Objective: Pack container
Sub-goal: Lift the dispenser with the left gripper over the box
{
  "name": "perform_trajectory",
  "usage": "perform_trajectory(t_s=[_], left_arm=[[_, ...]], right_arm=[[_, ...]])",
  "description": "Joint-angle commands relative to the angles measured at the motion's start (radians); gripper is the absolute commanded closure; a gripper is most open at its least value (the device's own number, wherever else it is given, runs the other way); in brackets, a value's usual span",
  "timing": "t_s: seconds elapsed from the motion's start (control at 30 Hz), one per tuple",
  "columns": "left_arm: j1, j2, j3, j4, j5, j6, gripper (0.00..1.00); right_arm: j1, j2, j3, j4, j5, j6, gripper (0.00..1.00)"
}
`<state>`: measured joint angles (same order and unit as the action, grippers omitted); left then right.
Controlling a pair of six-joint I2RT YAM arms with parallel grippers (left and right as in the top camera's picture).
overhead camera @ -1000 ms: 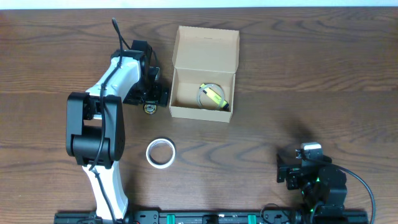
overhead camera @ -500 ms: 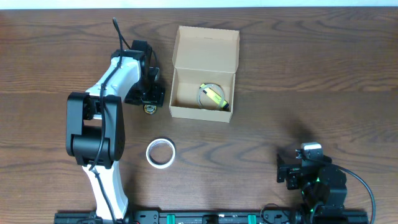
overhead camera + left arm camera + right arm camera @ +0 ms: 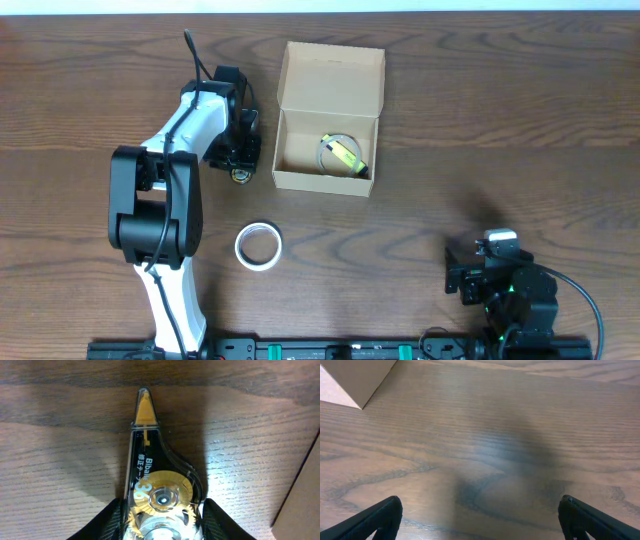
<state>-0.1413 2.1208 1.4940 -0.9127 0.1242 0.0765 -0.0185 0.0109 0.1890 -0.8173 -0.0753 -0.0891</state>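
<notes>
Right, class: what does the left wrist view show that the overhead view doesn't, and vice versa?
Only left wrist: the printed label and gear wheel on the correction tape dispenser, with the left gripper closed on its sides. Only overhead: the open lid and contents of the container, the tape roll, the right gripper. Both: the dispenser, a container edge, the wooden table.

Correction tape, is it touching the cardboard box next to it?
Apart. The left wrist view shows a strip of bare wood between the correction tape and the edge of the cardboard box on the right.
</notes>
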Motion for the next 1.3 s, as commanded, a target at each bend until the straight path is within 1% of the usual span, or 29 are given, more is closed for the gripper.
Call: perform_trajectory(t_s=[0.0,0.1,0.13,0.33,0.53,0.67,0.77,0.83,0.97,1.07,1.13,1.27], left_arm=[[-0.004,0.024,0.016,-0.002,-0.003,-0.006,0.68],[-0.003,0.023,0.016,-0.002,0.000,-0.037,0.75],[-0.003,0.020,0.016,-0.002,0.000,-0.048,0.75],[-0.003,-0.053,0.016,-0.002,-0.001,-0.055,0.73],[-0.003,-0.216,0.016,0.010,-0.037,-0.058,0.71],[-0.004,-0.336,0.016,0.053,-0.044,-0.062,0.72],[-0.019,-0.381,0.018,0.079,-0.035,-0.088,0.73],[-0.050,-0.388,0.038,0.079,-0.029,-0.087,0.73],[-0.176,-0.386,0.090,0.091,-0.038,-0.080,0.73],[-0.238,-0.373,0.093,0.123,-0.033,-0.080,0.72],[-0.278,-0.336,0.100,0.137,-0.006,-0.081,0.72],[-0.312,-0.250,0.151,0.114,0.043,-0.080,0.73]], right_arm=[[-0.006,-0.005,-0.008,-0.002,-0.003,-0.014,0.01],[-0.006,-0.005,-0.008,-0.002,-0.003,-0.014,0.01],[-0.006,-0.005,-0.008,-0.002,-0.004,-0.014,0.01],[-0.006,-0.005,-0.008,-0.002,-0.003,-0.014,0.01],[-0.006,-0.005,-0.008,-0.002,-0.003,-0.014,0.01],[-0.006,-0.005,-0.008,-0.002,-0.003,-0.014,0.01],[-0.006,-0.005,-0.008,-0.002,-0.004,-0.014,0.01],[-0.006,-0.005,-0.008,-0.002,-0.003,-0.014,0.01],[-0.006,-0.005,-0.008,-0.002,-0.003,-0.014,0.01],[-0.006,-0.005,-0.008,-0.002,-0.003,-0.014,0.01],[-0.006,-0.005,-0.008,-0.002,-0.003,-0.014,0.01],[-0.006,-0.005,-0.008,-0.002,-0.004,-0.014,0.01]])
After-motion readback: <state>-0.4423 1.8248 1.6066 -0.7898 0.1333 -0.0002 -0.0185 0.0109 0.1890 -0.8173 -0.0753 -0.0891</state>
